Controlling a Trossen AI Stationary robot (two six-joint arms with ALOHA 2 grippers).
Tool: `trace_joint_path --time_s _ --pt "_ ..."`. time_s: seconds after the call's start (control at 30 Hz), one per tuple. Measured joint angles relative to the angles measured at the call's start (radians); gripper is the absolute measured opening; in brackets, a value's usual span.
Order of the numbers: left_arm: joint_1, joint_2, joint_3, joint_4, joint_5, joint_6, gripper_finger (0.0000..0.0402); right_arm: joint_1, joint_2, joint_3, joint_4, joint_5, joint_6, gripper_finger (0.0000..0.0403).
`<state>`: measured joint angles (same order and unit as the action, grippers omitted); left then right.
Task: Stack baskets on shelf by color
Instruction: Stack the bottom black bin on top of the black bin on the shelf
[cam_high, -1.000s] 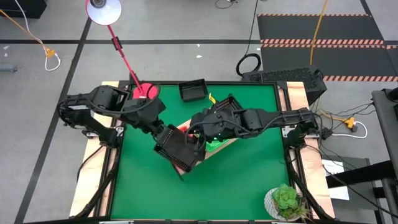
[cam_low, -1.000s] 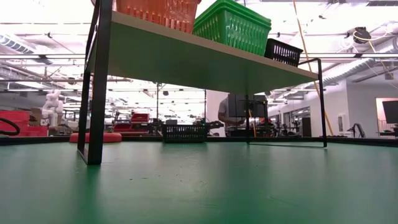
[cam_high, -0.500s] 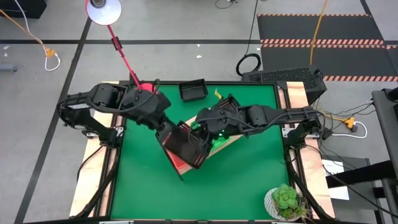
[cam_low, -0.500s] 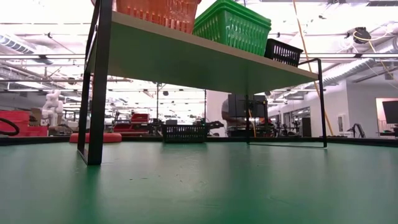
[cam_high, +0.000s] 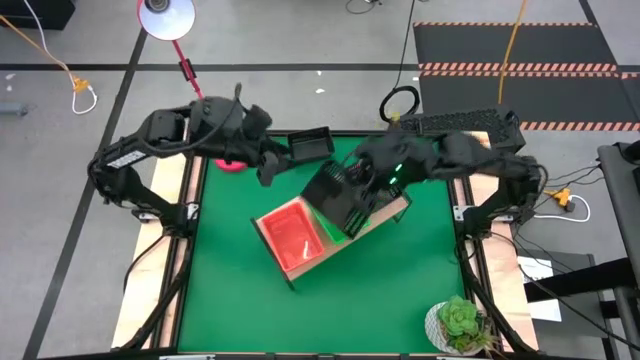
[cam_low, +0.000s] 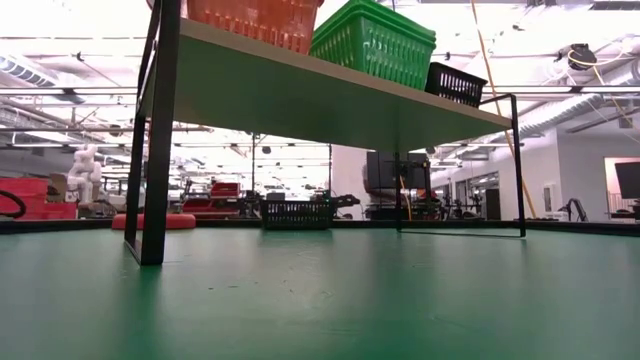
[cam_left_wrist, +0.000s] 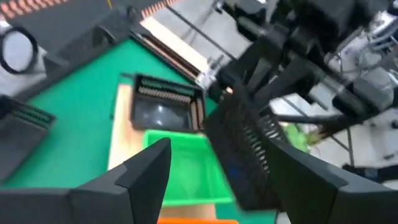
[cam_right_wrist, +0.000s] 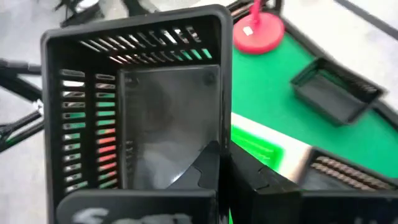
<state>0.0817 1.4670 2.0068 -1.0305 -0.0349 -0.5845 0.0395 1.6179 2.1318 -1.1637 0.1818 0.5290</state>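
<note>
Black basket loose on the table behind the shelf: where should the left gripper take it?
Grip the loose basket by its thin wall nearest the left gripper, coming straight down, one finger inside, one outside. It sits upright, open side up, on the table. The right gripper holds a second basket.

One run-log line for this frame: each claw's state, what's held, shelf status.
right claw: shut on black basket, above shelf | left claw: open, empty, near loose black basket | shelf: orange-red basket, green basket, black basket
</note>
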Motion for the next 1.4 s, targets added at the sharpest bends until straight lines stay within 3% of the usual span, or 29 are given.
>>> trace_joint_path --time_s 0.27,0.57,0.8,1.07,1.23,1.4 --pt "0.136 -0.019 0.000 0.041 -0.002 0.040 0.0226 -0.135 -0.101 0.000 -0.090 -0.005 -0.016 0.0004" --pt "0.265 -0.015 0.000 0.038 -0.002 0.070 0.0192 -0.294 -0.114 -0.038 -0.099 -0.154 -0.029 0.0004" --pt "0.314 -0.014 0.000 0.027 0.009 0.103 0.0186 -0.374 -0.201 -0.241 -0.049 -0.307 0.024 0.0004" --pt "0.364 -0.001 0.000 -0.024 0.011 0.217 0.0186 -0.472 -0.348 -0.564 0.217 -0.502 0.168 0.0004" --pt "0.410 0.015 0.000 -0.030 0.038 0.287 0.0186 -0.507 -0.391 -0.679 0.257 -0.527 0.235 0.0004" --pt "0.451 0.037 -0.002 -0.051 0.090 0.358 0.0186 -0.530 -0.399 -0.715 0.243 -0.518 0.189 0.0004"
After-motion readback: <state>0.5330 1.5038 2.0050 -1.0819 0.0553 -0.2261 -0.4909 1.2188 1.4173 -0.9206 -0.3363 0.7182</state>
